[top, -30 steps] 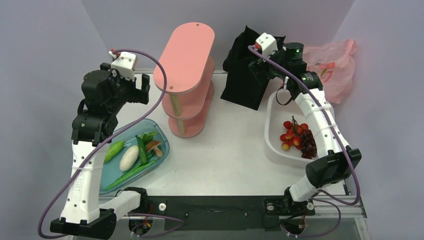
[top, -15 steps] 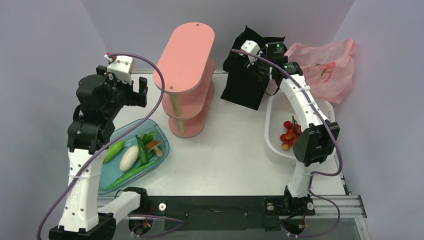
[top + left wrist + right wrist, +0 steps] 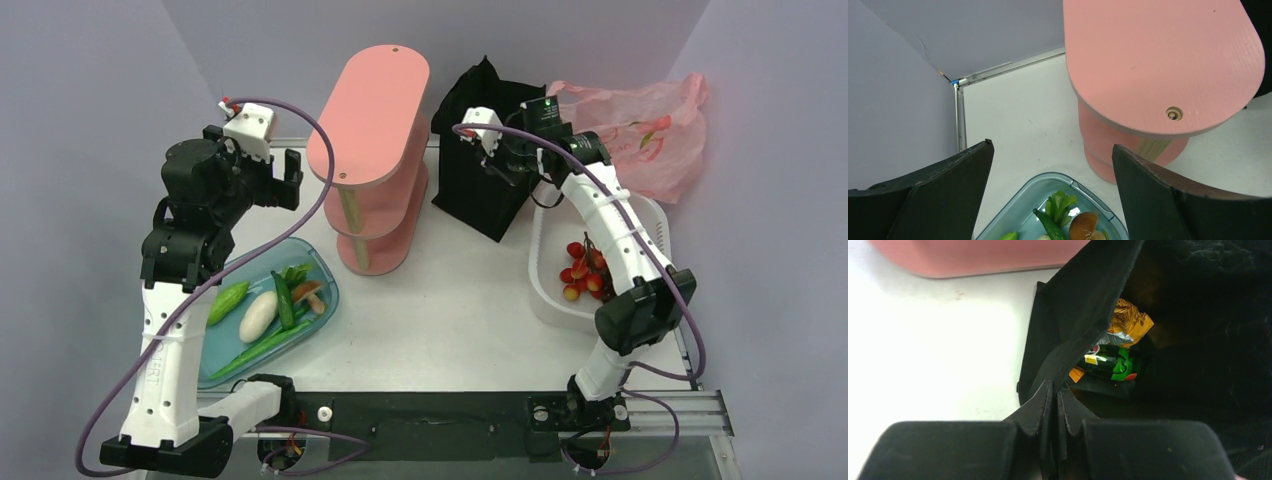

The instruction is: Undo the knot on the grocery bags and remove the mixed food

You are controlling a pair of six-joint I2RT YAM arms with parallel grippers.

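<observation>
On the white desk [image 3: 450, 300], the boxy black fabric tote [image 3: 475, 205] is standing at the back, just right of the tall pink three-tier oval stand [image 3: 375, 120]. The right gripper [image 3: 1055, 407] is reaching over the tote's mouth, its jaws clamped together on one fabric wall at the rim. It seems to be spreading the tote open. Drawing that wall outward and slightly up, without tipping the bag, should bare the contents. Deep inside, the crinkled orange snack packet [image 3: 1129, 322] and the green glass bottle [image 3: 1110, 365] are lying against each other, partly hidden by the folded wall.

The thin translucent pink plastic bag [image 3: 650, 140] is slumping behind the white basket [image 3: 540, 285]. The left gripper [image 3: 1053, 165] is hovering well apart on the far left, jaws wide apart and holding nothing. The stand is blocking its straight path to the tote.
</observation>
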